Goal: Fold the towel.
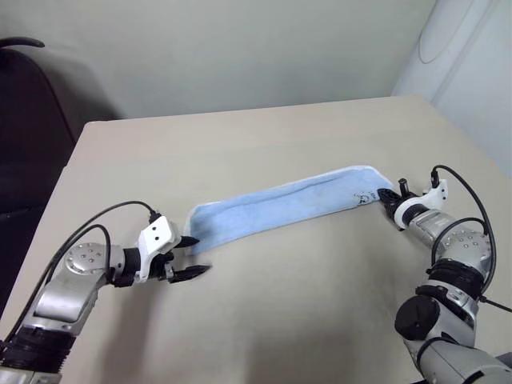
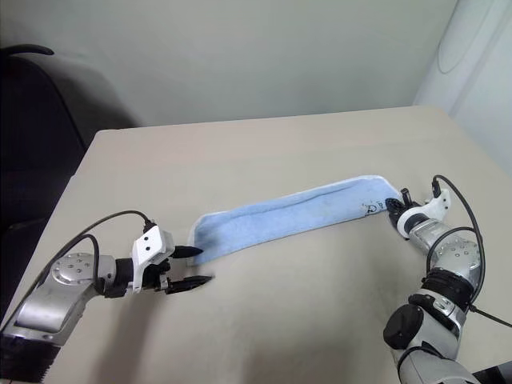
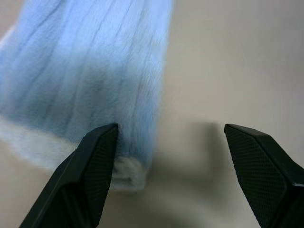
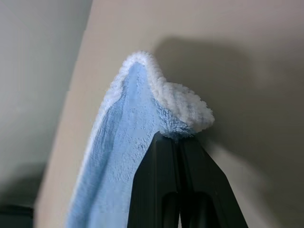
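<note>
Fluffy terry cloth towel (image 1: pixel 288 204), smooth matt table (image 1: pixel 264 136), matt black textured plastic fingers (image 3: pixel 95 166)

Soft, even light is falling from above, and the bench (image 1: pixel 288 144) is looking bright with no glare. Small soft shadows are lying under each arm, and a dark corner is sitting at the far left. Up close, the towel (image 3: pixel 90 71) is looking blurry, while its fluffy edge is showing sharp in the right wrist view.
</note>
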Controlling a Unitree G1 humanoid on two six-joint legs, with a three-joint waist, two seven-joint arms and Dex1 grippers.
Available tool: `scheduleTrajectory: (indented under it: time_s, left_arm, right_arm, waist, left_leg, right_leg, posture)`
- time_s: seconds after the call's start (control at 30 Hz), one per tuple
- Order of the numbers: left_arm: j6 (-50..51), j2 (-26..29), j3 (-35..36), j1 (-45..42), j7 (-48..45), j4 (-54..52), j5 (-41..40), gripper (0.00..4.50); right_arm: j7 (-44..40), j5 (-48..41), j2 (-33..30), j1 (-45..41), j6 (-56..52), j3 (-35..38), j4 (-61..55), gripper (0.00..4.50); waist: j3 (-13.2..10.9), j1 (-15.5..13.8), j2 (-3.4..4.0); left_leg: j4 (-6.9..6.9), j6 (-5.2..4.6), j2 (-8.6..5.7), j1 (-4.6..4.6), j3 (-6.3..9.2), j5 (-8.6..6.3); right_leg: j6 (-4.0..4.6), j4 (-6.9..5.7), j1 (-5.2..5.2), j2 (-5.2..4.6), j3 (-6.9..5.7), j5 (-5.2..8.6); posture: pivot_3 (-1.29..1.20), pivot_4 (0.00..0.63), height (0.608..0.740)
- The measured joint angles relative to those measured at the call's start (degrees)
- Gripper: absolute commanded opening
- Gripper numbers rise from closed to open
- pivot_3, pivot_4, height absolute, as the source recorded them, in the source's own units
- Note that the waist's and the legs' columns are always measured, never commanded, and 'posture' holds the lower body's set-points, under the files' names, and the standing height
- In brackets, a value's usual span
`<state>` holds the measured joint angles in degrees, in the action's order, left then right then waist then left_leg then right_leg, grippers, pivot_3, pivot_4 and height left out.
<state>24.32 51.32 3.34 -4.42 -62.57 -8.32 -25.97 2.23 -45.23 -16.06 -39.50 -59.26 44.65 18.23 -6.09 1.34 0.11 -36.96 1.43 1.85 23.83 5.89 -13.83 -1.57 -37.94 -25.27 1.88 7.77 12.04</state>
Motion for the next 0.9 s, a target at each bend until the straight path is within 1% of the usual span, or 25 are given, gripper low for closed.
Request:
scheduleTrajectory:
  time_s: [0.03,0.13,0.2,0.27,0.3,0.4,0.43,0.5,0.57,0.63,0.73,0.83,0.9]
  left_arm:
    - [1.7,0.1,0.9,0.6,-0.3,-1.6,-1.7,3.88]
    - [6.9,1.4,4.5,4.7,-1.3,-7.4,-7.4,3.88]
    - [10.2,1.2,7.1,6.3,-1.1,-9.1,-11.4,3.88]
    - [12.7,0.7,9.9,6.2,-0.4,-10.1,-15.0,3.88]
    - [13.9,0.2,10.9,5.7,0.5,-10.3,-16.6,3.88]
    - [18.0,-5.2,16.1,-0.6,8.7,-6.5,-21.5,3.88]
    - [19.1,-6.9,17.8,-3.0,12.2,-4.8,-22.5,3.88]
    - [20.5,-9.0,19.5,-5.8,17.1,-2.9,-23.5,3.88]
    - [21.7,-10.7,19.7,-6.5,20.2,-2.9,-24.4,3.88]
    - [22.7,-12.4,19.7,-6.3,22.5,-3.1,-25.2,3.88]
    - [24.0,-14.6,20.1,-5.7,25.9,-5.3,-27.1,3.88]
    - [25.5,-17.2,20.8,-5.4,30.0,-8.6,-31.2,3.88]
    - [26.7,-18.4,22.1,-4.9,33.3,-10.7,-34.7,3.88]
  right_arm:
    - [-0.8,0.2,-0.5,0.1,0.0,-1.7,-0.8,0.01]
    - [-5.9,3.9,-4.8,1.7,1.2,-11.8,-4.5,0.01]
    - [-10.8,7.7,-9.0,3.1,3.2,-20.1,-7.7,0.01]
    - [-15.2,10.2,-11.5,3.2,5.2,-26.1,-10.6,0.01]
    - [-17.5,11.9,-12.6,3.4,6.8,-28.8,-12.1,0.01]
    - [-28.4,20.9,-20.3,3.8,15.9,-44.2,-18.0,0.01]
    - [-32.2,23.7,-21.6,3.3,19.4,-49.1,-20.3,0.01]
    - [-37.6,28.3,-21.8,1.7,24.9,-56.8,-23.0,0.01]
    - [-41.4,32.2,-21.0,0.7,28.8,-62.9,-23.1,0.01]
    - [-43.3,36.5,-19.6,-0.1,32.2,-67.7,-21.2,0.01]
    - [-43.9,42.3,-16.8,-1.1,36.4,-71.5,-15.9,0.01]
    - [-44.0,44.9,-13.9,-1.5,38.9,-72.3,-11.6,0.67]
    - [-45.0,44.8,-13.6,-1.3,39.2,-72.1,-11.4,1.35]
  waist:
    - [0.0,0.0,0.00]
    - [0.0,0.1,0.00]
    - [0.0,0.1,0.00]
    - [0.0,0.1,-0.01]
    - [0.0,0.1,-0.01]
    - [-0.1,-0.2,0.07]
    - [-0.1,-0.1,0.01]
    - [-0.1,0.2,-0.05]
    - [-0.1,0.4,-0.13]
    - [-0.2,0.4,-0.26]
    - [-0.2,0.3,-0.45]
    - [-0.3,-0.1,-0.50]
    - [-0.3,-0.2,-0.51]
  left_leg:
    - [0.00,0.00,0.00,0.01,0.00,0.00]
    - [-0.02,0.05,0.01,0.03,0.00,-0.03]
    - [-0.03,0.08,0.02,0.04,-0.01,-0.05]
    - [-0.06,0.08,0.03,0.02,0.00,-0.05]
    - [-0.07,0.08,0.03,-0.04,0.01,-0.05]
    - [-0.15,0.08,0.01,-0.09,-0.01,0.05]
    - [-0.17,0.06,0.03,-0.19,0.00,0.07]
    - [-0.17,0.05,0.03,-0.41,-0.04,0.08]
    - [-0.17,0.05,0.02,-0.49,-0.12,0.09]
    - [-0.18,0.12,0.01,-0.47,-0.12,0.13]
    - [-0.18,0.18,0.01,-0.45,-0.12,0.16]
    - [-0.18,0.24,0.01,-0.42,-0.13,0.20]
    - [-0.17,0.33,0.01,-0.42,-0.13,0.25]
  right_leg:
    - [-0.03,0.00,0.01,0.00,0.00,0.01]
    - [-0.09,0.01,0.02,-0.01,-0.01,0.06]
    - [-0.11,0.00,0.02,-0.02,-0.03,0.07]
    - [-0.11,-0.01,0.06,-0.02,-0.03,0.06]
    - [-0.11,0.00,0.15,-0.01,-0.04,0.06]
    - [-0.12,-0.01,0.24,-0.03,-0.06,0.02]
    - [-0.09,0.00,0.33,0.00,-0.06,-0.01]
    - [-0.09,0.01,0.52,0.01,0.01,-0.02]
    - [-0.14,0.05,0.60,0.00,0.08,-0.04]
    - [-0.18,0.07,0.59,-0.01,0.08,-0.04]
    - [-0.19,0.09,0.57,-0.03,0.06,-0.05]
    - [-0.19,0.10,0.57,-0.04,0.03,-0.05]
    - [-0.16,0.10,0.58,-0.04,0.01,-0.03]
  posture:
    - [0.00,0.150,0.735]
    - [0.00,0.150,0.735]
    - [0.00,0.150,0.735]
    - [0.00,0.150,0.735]
    - [0.00,0.150,0.735]
    - [0.00,0.150,0.735]
    - [0.00,0.150,0.735]
    - [0.00,0.150,0.735]
    - [0.00,0.150,0.735]
    - [0.00,0.150,0.735]
    - [0.00,0.150,0.735]
    - [0.00,0.150,0.735]
    - [0.00,0.150,0.735]
